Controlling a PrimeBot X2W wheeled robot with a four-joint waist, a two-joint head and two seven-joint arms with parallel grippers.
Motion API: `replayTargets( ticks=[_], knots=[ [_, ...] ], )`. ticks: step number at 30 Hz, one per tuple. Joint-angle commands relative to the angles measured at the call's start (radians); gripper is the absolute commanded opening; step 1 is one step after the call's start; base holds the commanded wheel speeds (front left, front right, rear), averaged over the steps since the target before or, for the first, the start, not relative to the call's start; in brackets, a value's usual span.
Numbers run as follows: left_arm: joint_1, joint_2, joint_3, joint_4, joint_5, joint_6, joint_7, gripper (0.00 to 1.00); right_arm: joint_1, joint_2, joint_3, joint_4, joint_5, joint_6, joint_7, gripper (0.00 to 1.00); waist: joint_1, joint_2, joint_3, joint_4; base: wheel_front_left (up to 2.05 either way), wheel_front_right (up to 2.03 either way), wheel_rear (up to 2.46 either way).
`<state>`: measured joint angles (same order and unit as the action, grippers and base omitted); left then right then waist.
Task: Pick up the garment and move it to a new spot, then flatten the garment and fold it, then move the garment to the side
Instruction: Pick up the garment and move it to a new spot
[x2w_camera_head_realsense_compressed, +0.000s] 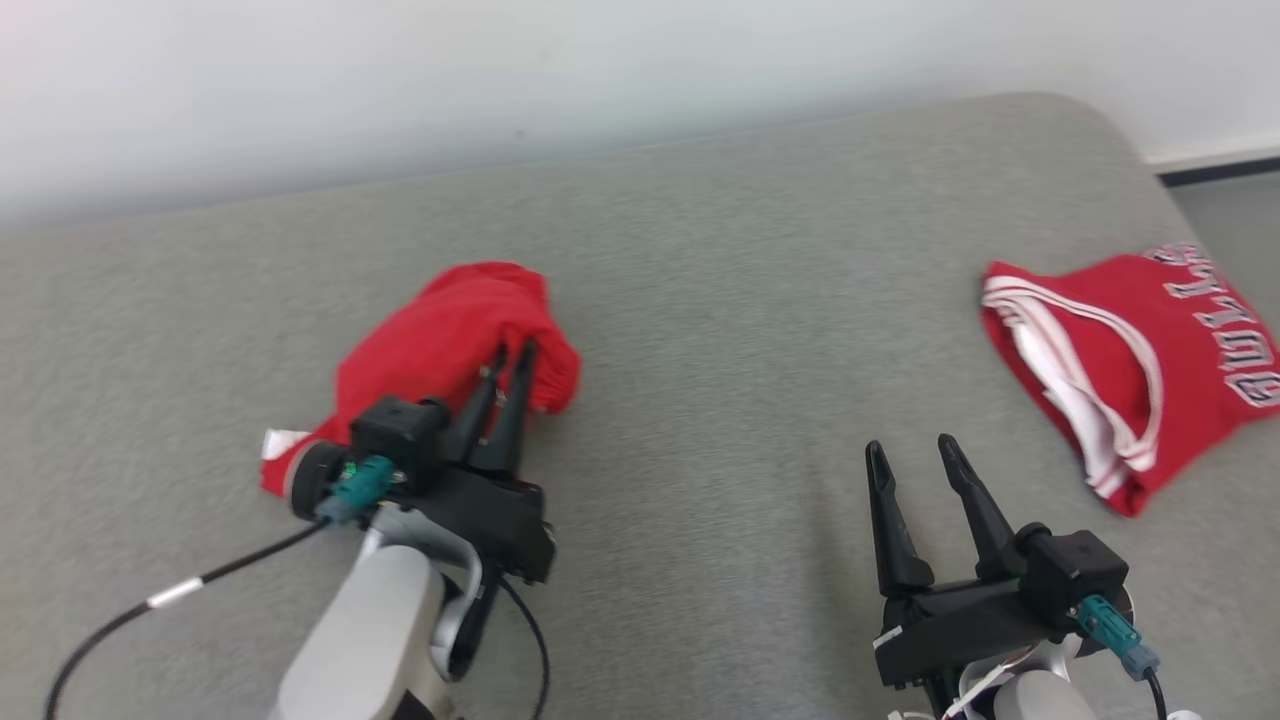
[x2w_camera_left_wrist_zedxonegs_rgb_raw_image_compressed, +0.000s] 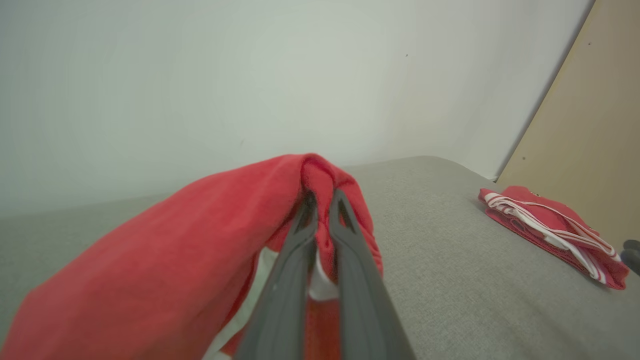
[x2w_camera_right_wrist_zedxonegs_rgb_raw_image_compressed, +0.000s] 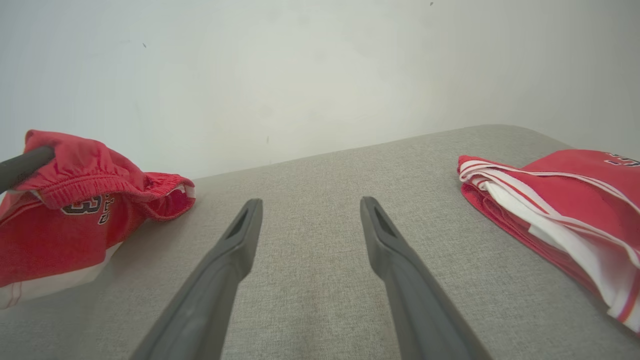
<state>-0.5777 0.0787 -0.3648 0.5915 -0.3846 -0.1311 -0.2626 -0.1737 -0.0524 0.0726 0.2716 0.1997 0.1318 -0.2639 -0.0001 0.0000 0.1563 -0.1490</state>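
Facing right wrist: numeral (x2w_camera_right_wrist_zedxonegs_rgb_raw_image_compressed: 81, 205) on garment (x2w_camera_right_wrist_zedxonegs_rgb_raw_image_compressed: 55, 245)

Left tool (x2w_camera_head_realsense_compressed: 512, 351) pinched closed; right tool (x2w_camera_head_realsense_compressed: 910, 446) spread wide.

The garment (x2w_camera_right_wrist_zedxonegs_rgb_raw_image_compressed: 65, 235) runs off the right wrist view's left edge.

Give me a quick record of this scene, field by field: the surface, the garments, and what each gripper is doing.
surface: grey fabric surface
left gripper: shut on red shorts, pinching a raised fold; the rest lies on the surface
right gripper: open, empty, above bare surface
other garment: folded red jersey with white trim, at the right, apart from both grippers
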Motion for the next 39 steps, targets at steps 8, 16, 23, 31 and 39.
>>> replayTargets(
  ticks=[8, 16, 23, 31, 39],
  knots=[
    [0.044, -0.017, -0.084, 0.0, -0.016, 0.001, -0.003, 0.47, 0.014, 0.003, 0.007, 0.002, 0.016, -0.003, 0.0, 1.0, 0.0001, 0.0, -0.02, -0.095, 0.0, 0.0, 0.0],
    [0.121, 0.013, 0.013, 0.008, 0.05, 0.011, -0.003, 1.0, 0.019, 0.003, -0.01, 0.003, 0.02, -0.003, 0.0, 1.0, 0.0001, 0.0, -0.034, -0.065, 0.0, 0.0, 0.0],
    [0.266, 0.032, 0.184, -0.077, 0.121, 0.045, -0.003, 1.0, 0.031, 0.003, -0.016, 0.004, 0.02, -0.003, 0.0, 1.0, 0.0001, 0.0, -0.067, -0.019, 0.0, 0.0, 0.0],
    [0.438, 0.014, 0.355, -0.202, 0.195, 0.051, -0.003, 1.0, 0.054, 0.003, -0.022, 0.013, 0.015, -0.003, 0.0, 1.0, 0.0001, 0.0, -0.116, 0.019, 0.0, 0.0, 0.0],
    [0.566, -0.004, 0.455, -0.328, 0.281, 0.048, -0.003, 1.0, 0.075, 0.003, -0.025, 0.016, 0.01, -0.003, 0.0, 1.0, 0.0001, 0.0, -0.14, 0.03, 0.0, 0.0, 0.0]
  ],
)
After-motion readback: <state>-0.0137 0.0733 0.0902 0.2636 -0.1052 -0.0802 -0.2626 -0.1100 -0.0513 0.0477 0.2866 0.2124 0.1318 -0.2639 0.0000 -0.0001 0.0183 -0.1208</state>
